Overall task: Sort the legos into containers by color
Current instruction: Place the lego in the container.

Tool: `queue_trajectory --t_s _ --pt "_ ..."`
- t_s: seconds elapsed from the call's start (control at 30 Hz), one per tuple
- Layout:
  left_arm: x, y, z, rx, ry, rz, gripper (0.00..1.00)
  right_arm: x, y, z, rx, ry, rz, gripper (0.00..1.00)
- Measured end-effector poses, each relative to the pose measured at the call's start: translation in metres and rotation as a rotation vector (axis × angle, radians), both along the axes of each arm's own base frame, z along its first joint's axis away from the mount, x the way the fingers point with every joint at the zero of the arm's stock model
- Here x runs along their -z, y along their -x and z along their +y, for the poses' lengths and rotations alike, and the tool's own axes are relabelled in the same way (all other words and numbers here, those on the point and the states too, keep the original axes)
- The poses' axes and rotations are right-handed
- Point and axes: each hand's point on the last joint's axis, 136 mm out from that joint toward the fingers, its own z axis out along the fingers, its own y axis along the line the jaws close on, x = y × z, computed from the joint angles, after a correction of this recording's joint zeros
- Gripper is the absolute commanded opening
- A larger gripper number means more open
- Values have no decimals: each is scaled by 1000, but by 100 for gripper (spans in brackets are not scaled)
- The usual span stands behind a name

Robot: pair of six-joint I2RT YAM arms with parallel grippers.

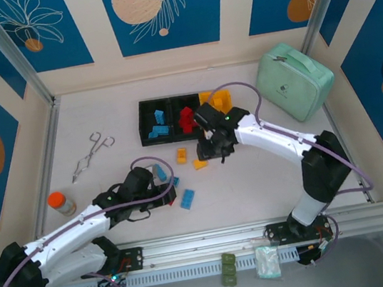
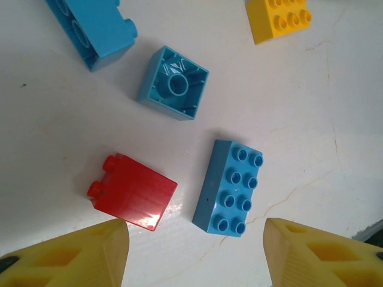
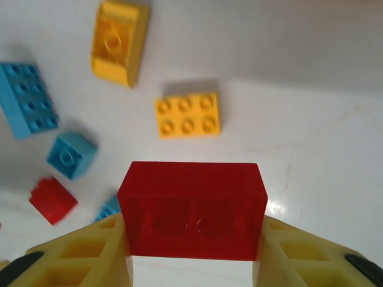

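Observation:
My right gripper (image 3: 192,239) is shut on a red lego (image 3: 192,206), held above the table just in front of the containers (image 1: 142,122). The left black bin holds blue bricks, the middle black bin (image 1: 183,99) red ones, the yellow bin (image 1: 203,98) yellow-orange ones. Below it lie two yellow legos (image 3: 187,115), blue ones (image 3: 27,98) and a small red one (image 3: 52,200). My left gripper (image 2: 196,230) hangs open over a small red lego (image 2: 133,191) and a long blue lego (image 2: 229,187), touching neither. An upside-down blue brick (image 2: 173,84) lies beyond them.
A mint-green zip case (image 1: 294,81) sits at the back right. Metal tongs (image 1: 92,155) and an orange-capped bottle (image 1: 61,203) lie at the left. Olive-green bricks (image 1: 229,268) and a small bag (image 1: 268,262) rest by the front rail.

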Motion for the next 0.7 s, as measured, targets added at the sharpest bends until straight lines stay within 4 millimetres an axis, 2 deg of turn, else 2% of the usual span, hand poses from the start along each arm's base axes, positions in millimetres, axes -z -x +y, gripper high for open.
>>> queue_trajectory --t_s 0.4,0.53,0.7 --pt "-1 -1 1 -25 5 6 61 -14 -125 36 60 -86 -82 46" --pt "-2 -2 3 -31 4 0 60 -8 -163 44 80 -101 -91 47" --pt "-2 -2 4 -35 -1 -2 60 4 -198 53 97 -110 -93 48"
